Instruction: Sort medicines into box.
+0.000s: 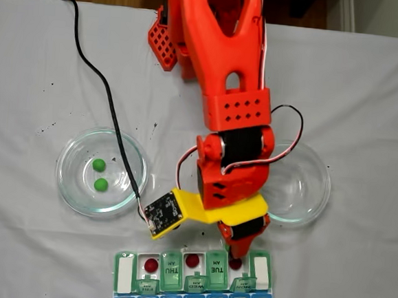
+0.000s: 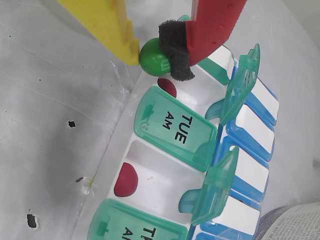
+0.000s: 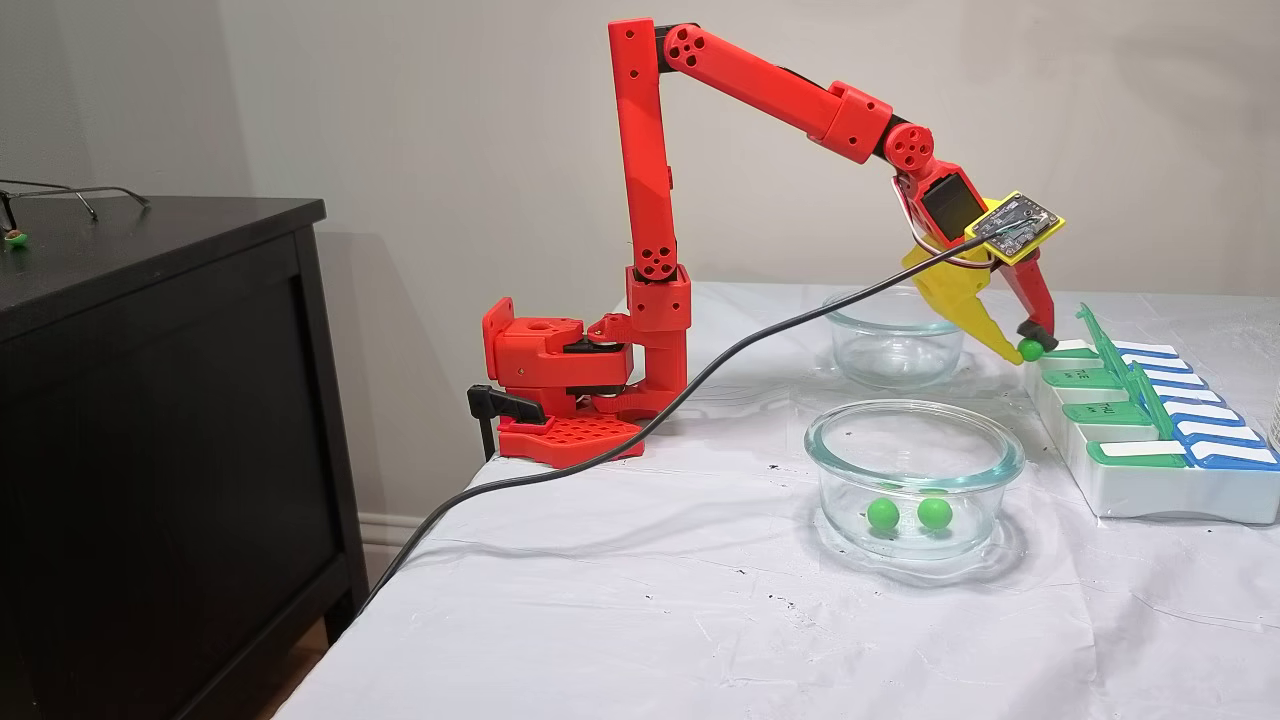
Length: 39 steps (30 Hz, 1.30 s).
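My gripper point(image 2: 156, 54) is shut on a green pill point(image 2: 150, 58), pinched between the yellow finger point(image 2: 117, 30) and the red finger's black pad point(image 2: 175, 50). It hovers just over the box's point(image 3: 1150, 492) far end in a fixed view, gripper point(image 3: 1028, 347) low above an open compartment that holds a dark red pill point(image 2: 168, 86). Another red pill point(image 2: 126, 180) lies in the compartment past the closed TUE AM lid point(image 2: 175, 127). From above, three red pills point(image 1: 151, 265) point(image 1: 191, 260) point(image 1: 235, 264) sit in the box point(image 1: 122, 271). Two green pills point(image 1: 98, 164) point(image 1: 100, 183) rest in the left glass dish point(image 1: 69, 180).
A second glass dish point(image 1: 313, 192) stands empty to the right of the arm in the fixed view from above. A black cable point(image 1: 112, 108) runs across the cloth and over the left dish to the wrist camera board point(image 1: 164, 214). Opened green lids point(image 2: 240, 85) stand upright along the box's middle.
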Tool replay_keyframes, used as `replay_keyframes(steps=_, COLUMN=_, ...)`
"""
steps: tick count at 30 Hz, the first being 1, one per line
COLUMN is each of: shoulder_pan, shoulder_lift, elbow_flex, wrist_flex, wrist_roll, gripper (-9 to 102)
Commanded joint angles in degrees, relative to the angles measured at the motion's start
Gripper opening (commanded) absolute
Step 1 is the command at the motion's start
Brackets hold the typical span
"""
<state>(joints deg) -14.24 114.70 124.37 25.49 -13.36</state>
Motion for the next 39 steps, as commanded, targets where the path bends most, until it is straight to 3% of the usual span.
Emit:
replay_keyframes(steps=1, shoulder_pan=0.53, shoulder_lift=4.66, elbow_flex=-5.98, wrist_flex=-3.08, wrist_roll=-0.44, gripper=0)
replay_keyframes(steps=39, shoulder_pan=-1.49, shoulder_lift=-3.08, elbow_flex=-6.06, wrist_flex=-8.53, wrist_roll=0.79, gripper=0)
